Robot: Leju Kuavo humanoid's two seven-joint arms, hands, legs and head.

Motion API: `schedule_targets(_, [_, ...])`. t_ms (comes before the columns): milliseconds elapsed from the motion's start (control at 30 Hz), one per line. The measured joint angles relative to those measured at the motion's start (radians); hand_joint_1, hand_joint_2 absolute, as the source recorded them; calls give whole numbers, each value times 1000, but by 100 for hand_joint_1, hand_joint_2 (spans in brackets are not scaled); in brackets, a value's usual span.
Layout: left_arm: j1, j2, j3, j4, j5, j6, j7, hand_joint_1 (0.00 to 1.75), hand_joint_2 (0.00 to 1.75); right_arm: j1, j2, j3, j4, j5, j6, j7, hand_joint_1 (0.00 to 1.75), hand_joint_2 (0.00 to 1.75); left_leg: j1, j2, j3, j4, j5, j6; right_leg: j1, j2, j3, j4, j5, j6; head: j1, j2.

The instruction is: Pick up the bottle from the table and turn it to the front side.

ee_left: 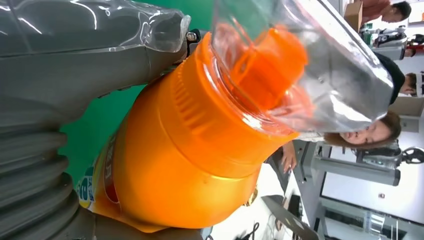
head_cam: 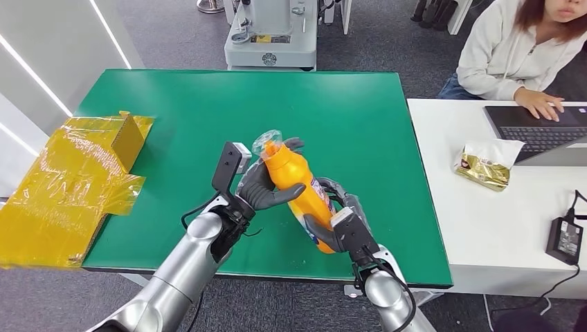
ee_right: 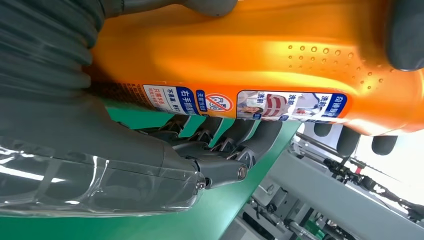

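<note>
An orange bottle [head_cam: 301, 194] with a clear plastic cover over its cap is held tilted above the green table [head_cam: 180, 111], cap end pointing away from me. My left hand [head_cam: 266, 185] grips its upper body near the neck, thumb across the front. My right hand [head_cam: 339, 225] grips the lower end from the right. In the left wrist view the bottle [ee_left: 190, 150] looms close with its orange cap under the clear cover. In the right wrist view the bottle [ee_right: 260, 60] shows a strip of blue-and-white labels, with my fingers [ee_right: 220, 135] beneath it.
A yellow plastic-wrapped box [head_cam: 69, 187] lies at the table's left edge. A white desk [head_cam: 484, 228] to the right holds a gold packet [head_cam: 484, 169], a laptop [head_cam: 543, 131] and a black power adapter [head_cam: 564, 238]. A person [head_cam: 519, 52] sits there typing. A grey machine base [head_cam: 271, 34] stands behind the table.
</note>
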Motion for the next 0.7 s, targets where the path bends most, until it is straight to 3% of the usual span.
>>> schedule_targets(100, [-6, -4, 0, 17, 39, -33, 7, 175, 175, 1, 0, -2, 5, 0, 4, -1, 145, 175, 0, 0, 0, 0, 0, 0, 0, 0, 0, 0, 0, 0, 0, 0])
schedule_targets(133, [-9, -4, 1, 23, 53, -43, 9, 175, 175, 1, 0, -3, 8, 0, 4, -2, 133, 175, 0, 0, 0, 0, 0, 0, 0, 0, 0, 0, 0, 0, 0, 0])
schedule_targets(200, [-15, -5, 3, 34, 77, -60, 13, 175, 175, 0, 0, -3, 12, -1, 4, -3, 102, 175, 0, 0, 0, 0, 0, 0, 0, 0, 0, 0, 0, 0, 0, 0])
schedule_targets(233, [-18, -5, 4, 39, 91, -69, 16, 175, 175, 0, 1, -3, 14, -1, 3, -4, 67, 175, 0, 0, 0, 0, 0, 0, 0, 0, 0, 0, 0, 0, 0, 0])
schedule_targets(333, [-29, -4, 12, 53, 128, -99, 28, 175, 175, -1, 4, -2, 16, -2, 1, -9, 0, 175, 0, 0, 0, 0, 0, 0, 0, 0, 0, 0, 0, 0, 0, 0])
schedule_targets(433, [-36, -1, 18, 61, 144, -112, 30, 175, 175, -6, 8, -1, 18, -4, -2, -12, 0, 175, 0, 0, 0, 0, 0, 0, 0, 0, 0, 0, 0, 0, 0, 0])
schedule_targets(533, [-43, 4, 19, 61, 113, -61, 0, 175, 175, -11, 9, -1, 18, -6, -6, -8, 0, 175, 0, 0, 0, 0, 0, 0, 0, 0, 0, 0, 0, 0, 0, 0])
schedule_targets(633, [-68, 20, 19, 57, 5, 72, -57, 175, 175, -7, 10, -1, 14, -7, -7, -3, 0, 175, 0, 0, 0, 0, 0, 0, 0, 0, 0, 0, 0, 0, 0, 0])
schedule_targets(700, [-92, 37, 18, 46, -144, 225, -100, 175, 175, 2, 10, -2, -1, -6, -5, 4, 0, 175, 0, 0, 0, 0, 0, 0, 0, 0, 0, 1, 0, 0, 0, 0])
